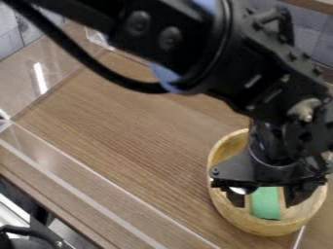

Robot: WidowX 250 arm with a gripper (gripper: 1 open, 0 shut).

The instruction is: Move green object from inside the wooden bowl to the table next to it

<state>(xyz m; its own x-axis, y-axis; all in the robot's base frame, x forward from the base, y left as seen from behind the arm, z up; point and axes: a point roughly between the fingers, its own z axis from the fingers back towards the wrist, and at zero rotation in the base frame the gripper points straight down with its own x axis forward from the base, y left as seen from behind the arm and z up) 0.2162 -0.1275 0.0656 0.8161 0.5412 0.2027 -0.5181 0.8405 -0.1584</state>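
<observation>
One green object (pixel 268 202) is all that sits in the wooden bowl (pixel 229 156), lying flat on the bowl floor toward the near side, only its lower part showing below the gripper (pixel 271 182). Gripper is right above it inside the bowl, jaws spread wide, one either side of the block, nothing held yet. Can't tell if the fingertips touch the bowl floor.

Step in hand looks like the grasp approach. To do it well: keep the jaws straddling the block's narrow width, go low enough to catch its flat sides, close centred so it doesn't skid up the bowl wall, then lift clear of the thick rim before moving sideways.

Outward from the bowl: brown wood-grain table (pixel 117 126) stretches left and back of it w/ plenty of bare surface for the drop. Clear acrylic wall (pixel 53 160) edges the table well left of the bowl.
</observation>
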